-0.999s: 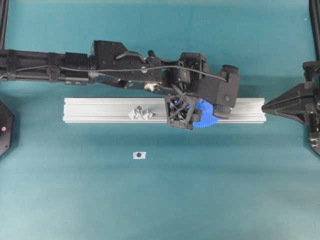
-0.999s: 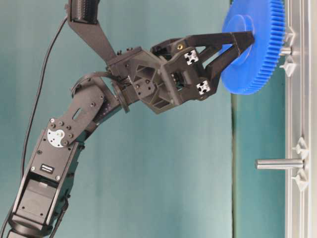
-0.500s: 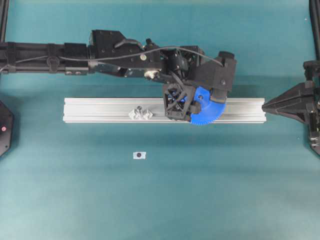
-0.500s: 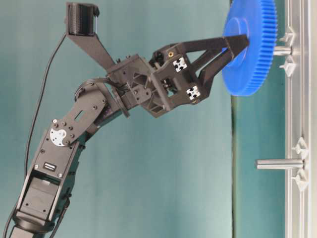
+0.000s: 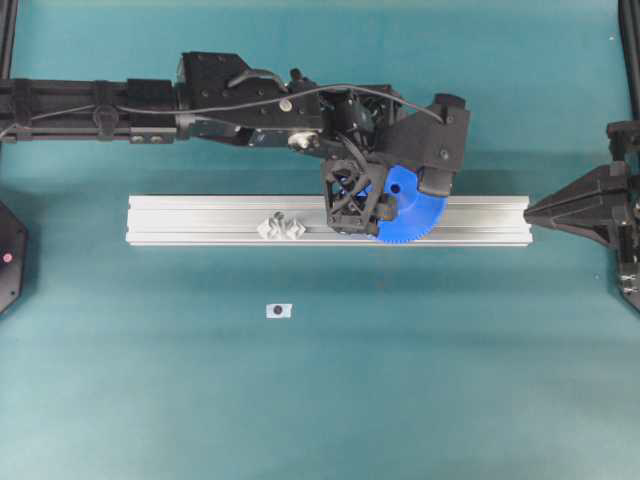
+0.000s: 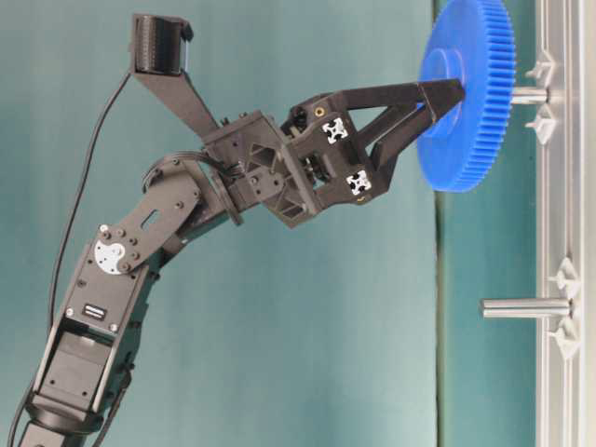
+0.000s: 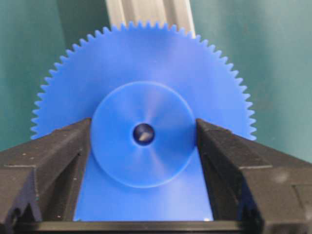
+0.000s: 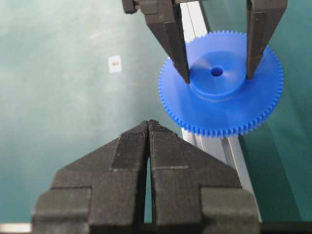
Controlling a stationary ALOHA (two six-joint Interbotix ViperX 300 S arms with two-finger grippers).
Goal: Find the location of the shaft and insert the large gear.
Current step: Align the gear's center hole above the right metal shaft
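Now swung level over the rail point(image 5: 200, 220) near its right end, left gripper point(image 6: 438, 98) clamping the gear point(image 6: 466, 93) by its hub, bore closer in line above a pin point(image 6: 529, 95). Right gripper point(image 8: 148, 127) pressed shut, parked apart. Probably ready for lowering.

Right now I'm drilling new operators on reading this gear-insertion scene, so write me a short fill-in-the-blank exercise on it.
1. The left gripper grips the large gear by its raised ____.
2. The gear's colour is ____.
3. The right gripper has its jaws ____.
4. The taller pin on the aluminium rail carries ____ gear.

Missing words: hub; blue; shut; no
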